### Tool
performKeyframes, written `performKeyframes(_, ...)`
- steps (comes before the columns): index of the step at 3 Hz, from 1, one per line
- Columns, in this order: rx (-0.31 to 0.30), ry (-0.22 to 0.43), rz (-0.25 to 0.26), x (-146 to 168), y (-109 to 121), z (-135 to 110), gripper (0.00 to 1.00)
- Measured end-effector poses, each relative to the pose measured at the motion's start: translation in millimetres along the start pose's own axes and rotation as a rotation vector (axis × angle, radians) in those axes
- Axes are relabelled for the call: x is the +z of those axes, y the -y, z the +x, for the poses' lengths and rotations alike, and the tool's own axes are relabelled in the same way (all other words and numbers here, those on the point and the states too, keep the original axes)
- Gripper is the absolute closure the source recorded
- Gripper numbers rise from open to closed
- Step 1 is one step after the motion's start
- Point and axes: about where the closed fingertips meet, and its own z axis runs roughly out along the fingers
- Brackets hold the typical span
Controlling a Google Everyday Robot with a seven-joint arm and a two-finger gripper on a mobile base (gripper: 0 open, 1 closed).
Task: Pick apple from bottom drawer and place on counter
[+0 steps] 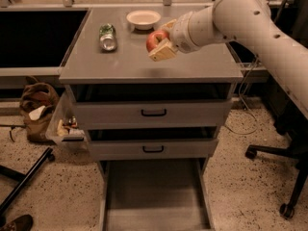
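The red apple [155, 40] is held in my gripper [161, 41], whose tan fingers [163, 51] are shut on it. The gripper holds the apple just above the middle of the grey counter [144, 66], a little right of the can. My white arm reaches in from the upper right. The bottom drawer [154, 196] is pulled out below, and its grey floor shows nothing in it.
A green-labelled can [108, 36] lies on the counter's left part. A white bowl [143, 19] sits at the counter's back. Two upper drawers with black handles [154, 112] are shut. A brown bag [38, 107] is on the floor left, an office chair base [284, 177] right.
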Motion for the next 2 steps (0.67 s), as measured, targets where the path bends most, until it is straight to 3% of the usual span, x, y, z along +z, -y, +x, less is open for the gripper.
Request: performKeyframes(2, 0.05, -0.128, -0.209, 42.9, -0.7, 16.9, 1.0)
